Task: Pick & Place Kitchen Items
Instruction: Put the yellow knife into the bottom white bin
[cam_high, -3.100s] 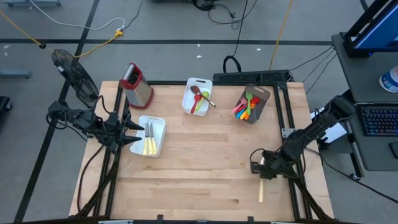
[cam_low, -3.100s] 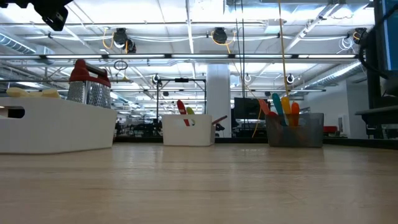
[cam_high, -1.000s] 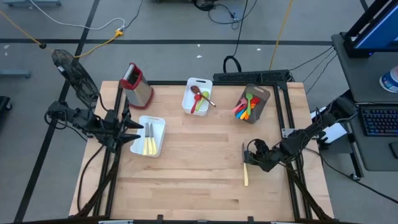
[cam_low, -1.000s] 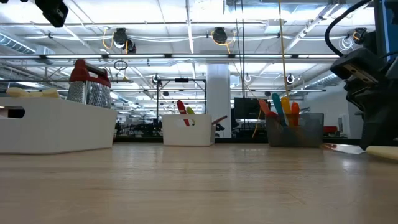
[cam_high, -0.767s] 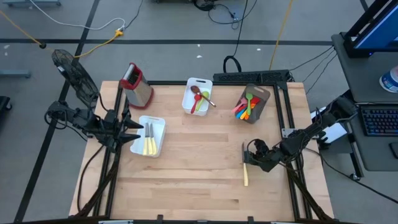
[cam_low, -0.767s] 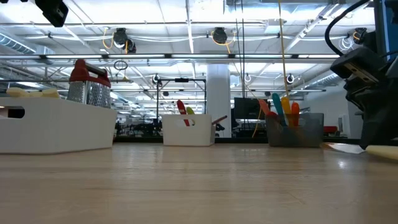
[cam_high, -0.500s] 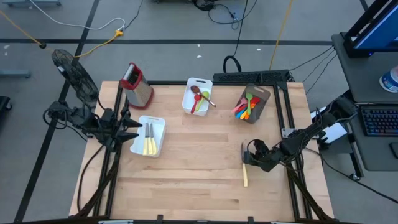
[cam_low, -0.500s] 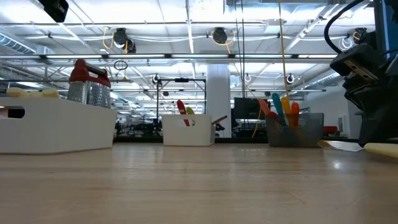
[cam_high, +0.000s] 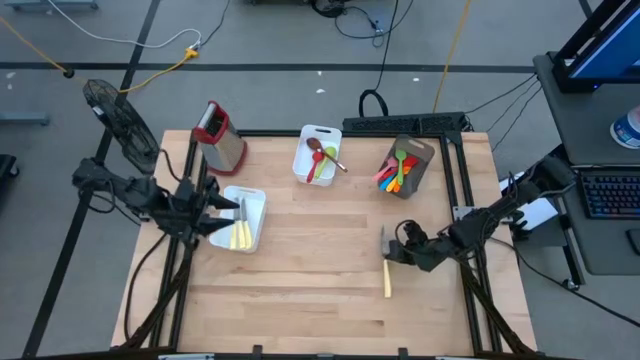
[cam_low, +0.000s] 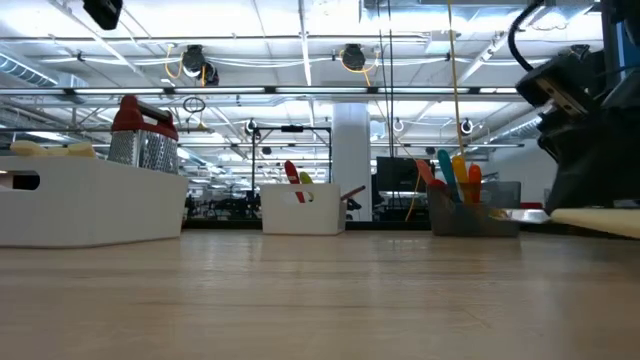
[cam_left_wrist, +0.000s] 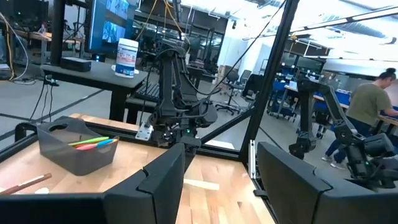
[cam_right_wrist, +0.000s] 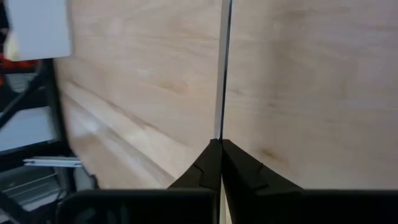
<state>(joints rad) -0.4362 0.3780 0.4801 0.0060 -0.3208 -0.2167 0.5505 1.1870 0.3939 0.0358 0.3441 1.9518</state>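
At the table's left edge the left gripper (cam_high: 222, 213) hangs beside the white rectangular tub (cam_high: 250, 199) that holds two cream-handled knives (cam_high: 240, 235), its fingers (cam_left_wrist: 163, 177) standing partly apart with nothing between them. Behind it stands the ribbed metal grater (cam_high: 220, 137) with its red top, then a second white tub (cam_high: 320, 135) with a wooden spoon, and the brown holder (cam_high: 420, 152) bristling with bright silicone utensils. Lower right, the right gripper (cam_high: 393, 254) is clamped shut on a third cream-handled knife (cam_high: 387, 278), pinching it where the thin steel blade (cam_right_wrist: 222, 68) meets the smooth handle. That knife lies roughly front to back over the pale wood table (cam_high: 320, 290), handle toward the near edge, parallel to the two in the tub. The knife tub lies well to its left, so the carry likely runs leftward across the boards.
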